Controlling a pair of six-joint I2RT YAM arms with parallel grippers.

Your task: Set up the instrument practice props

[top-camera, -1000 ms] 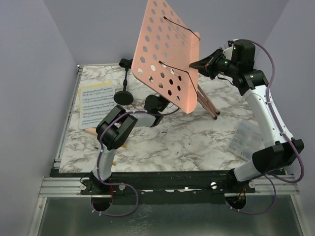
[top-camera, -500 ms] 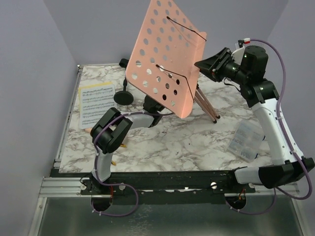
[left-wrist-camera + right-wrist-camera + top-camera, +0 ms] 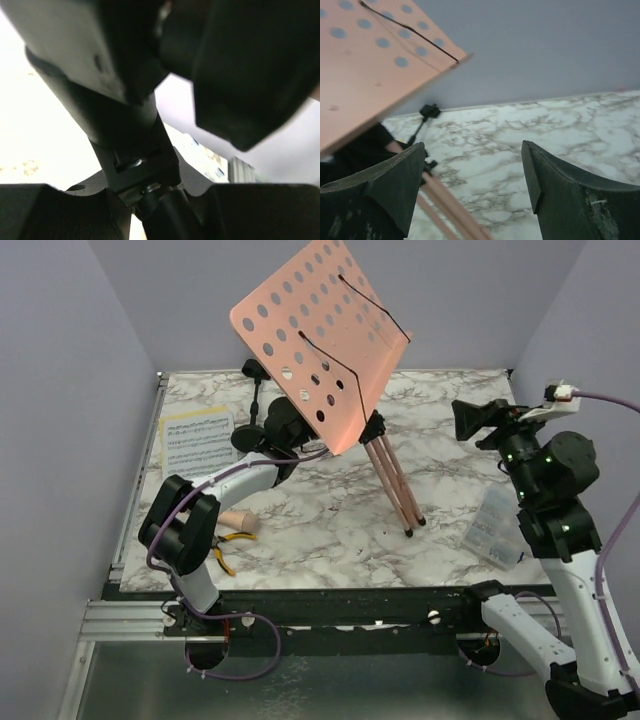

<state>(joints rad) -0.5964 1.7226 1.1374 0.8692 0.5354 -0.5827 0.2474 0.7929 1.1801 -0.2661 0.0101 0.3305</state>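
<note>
Count first: one pink perforated desk [image 3: 320,335], tilted high over the middle of the marble table [image 3: 330,530], with two thin black wires across its face. It sits on one pink pole [image 3: 392,480], whose legs are bunched so close that I cannot number them; their feet hang in the air above the table right of centre.

My left gripper [image 3: 285,425] is tucked under the desk's lower edge, at the black joint at the top of the pole. Its wrist camera shows only dark, blurred parts pressed close between the fingers, so I cannot tell whether it is clamped or merely around the joint.

My right gripper [image 3: 470,420] hangs well apart from the stand, off to the right. Its fingers [image 3: 395,190] are spread wide with nothing between them.

At the far left lie two sheet-music pages [image 3: 197,442], one yellow beneath one white. Just beside them lies one black mic stand [image 3: 250,438], on its side. One beige toy microphone [image 3: 238,522] lies near the front left edge, with one pair of yellow-handled pliers [image 3: 225,545] just beside it. One clear plastic box [image 3: 495,525] lies at the right edge.
</note>
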